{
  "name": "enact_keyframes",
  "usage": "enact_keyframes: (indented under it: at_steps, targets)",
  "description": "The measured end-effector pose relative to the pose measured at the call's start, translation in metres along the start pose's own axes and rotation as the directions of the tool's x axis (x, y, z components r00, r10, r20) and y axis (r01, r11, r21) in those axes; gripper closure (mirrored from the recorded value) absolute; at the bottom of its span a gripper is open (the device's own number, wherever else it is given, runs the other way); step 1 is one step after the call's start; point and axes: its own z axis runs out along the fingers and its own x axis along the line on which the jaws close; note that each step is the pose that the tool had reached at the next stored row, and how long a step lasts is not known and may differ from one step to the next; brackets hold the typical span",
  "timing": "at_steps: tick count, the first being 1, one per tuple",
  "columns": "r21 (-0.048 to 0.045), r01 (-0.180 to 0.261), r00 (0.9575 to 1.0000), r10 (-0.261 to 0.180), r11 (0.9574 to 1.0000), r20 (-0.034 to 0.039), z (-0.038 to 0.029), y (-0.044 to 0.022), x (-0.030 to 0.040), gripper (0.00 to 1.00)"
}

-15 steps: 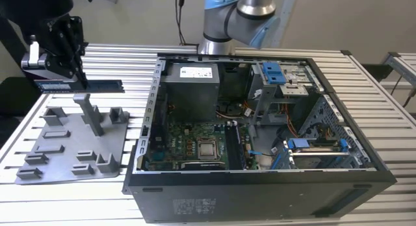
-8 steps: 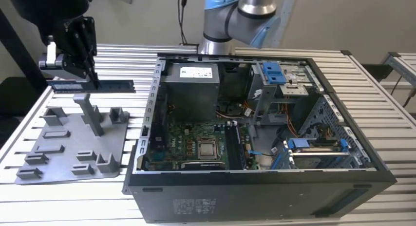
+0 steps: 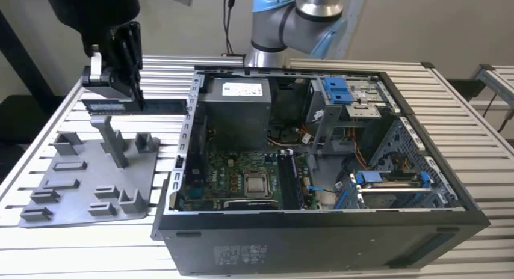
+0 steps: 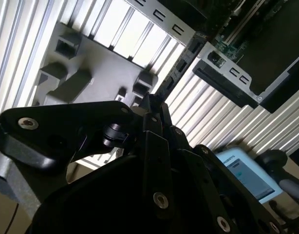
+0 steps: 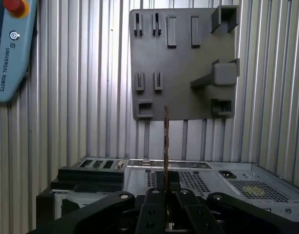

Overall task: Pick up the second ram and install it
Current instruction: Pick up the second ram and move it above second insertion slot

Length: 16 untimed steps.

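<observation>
The second ram (image 3: pixel 161 105) is a thin dark stick held level above the slatted table, over the far end of the grey fixture plate (image 3: pixel 88 177). My gripper (image 3: pixel 131 94) is shut on it, to the exterior view's left of the open computer case (image 3: pixel 321 231). In the first wrist view the ram (image 5: pixel 165 141) shows edge-on as a thin line rising out of the gripper (image 5: pixel 165 187), with the fixture plate (image 5: pixel 183 63) beyond it. In the second wrist view the closed fingertips (image 4: pixel 152 105) hang over the plate (image 4: pixel 91 73).
Inside the case lies the motherboard (image 3: pixel 233 183), with dark memory slots (image 3: pixel 289 177) beside the processor socket. Blue drive clips (image 3: pixel 337 89) sit at the case's far side. A teach pendant (image 5: pixel 8 48) is at the edge of the slatted table (image 3: pixel 241 261). The arm's base (image 3: pixel 305 20) stands behind the case.
</observation>
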Motion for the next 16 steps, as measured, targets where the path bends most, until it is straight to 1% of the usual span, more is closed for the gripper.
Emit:
enact_keyframes:
  at_steps: [9, 16]
  targets:
    - [-0.0056, 0.000, 1.0000, 0.000, 1.0000, 0.0001, 0.0000, -0.0363, 0.0007, 0.86]
    - [-0.0088, 0.000, 1.0000, 0.000, 1.0000, 0.0002, 0.0001, -0.0614, 0.0013, 0.86]
